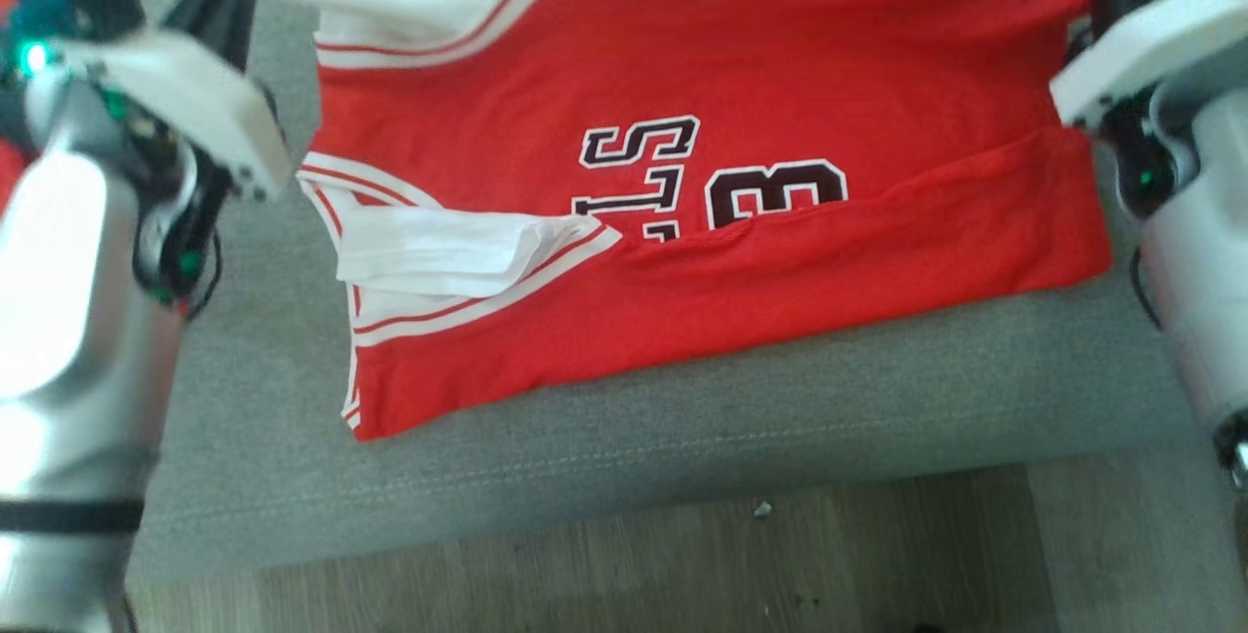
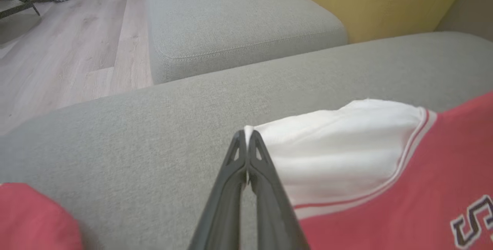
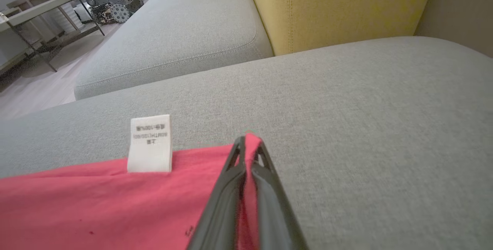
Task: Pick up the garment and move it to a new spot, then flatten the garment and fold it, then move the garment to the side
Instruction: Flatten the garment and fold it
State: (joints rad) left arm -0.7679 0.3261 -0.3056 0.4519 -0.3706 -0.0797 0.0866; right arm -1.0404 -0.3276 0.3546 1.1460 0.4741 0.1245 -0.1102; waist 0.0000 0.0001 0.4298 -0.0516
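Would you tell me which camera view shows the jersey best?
The head view: most of the jersey lies on the cushion. The left wrist view shows its white sleeve in the left gripper; the right wrist view, its red edge pinched by the right gripper.

The right pincer [image 3: 248, 142] is pinched on the edge of the red garment [image 3: 96, 203] on the grey sofa seat [image 3: 366, 126]; a white label [image 3: 149, 144] sticks up nearby.

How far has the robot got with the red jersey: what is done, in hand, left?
Done: the red jersey lies spread on the grey cushion, its near edge folded over the number. In hand: the left gripper and right gripper each pinch a far corner. Left: probably the far fold, then moving it aside.
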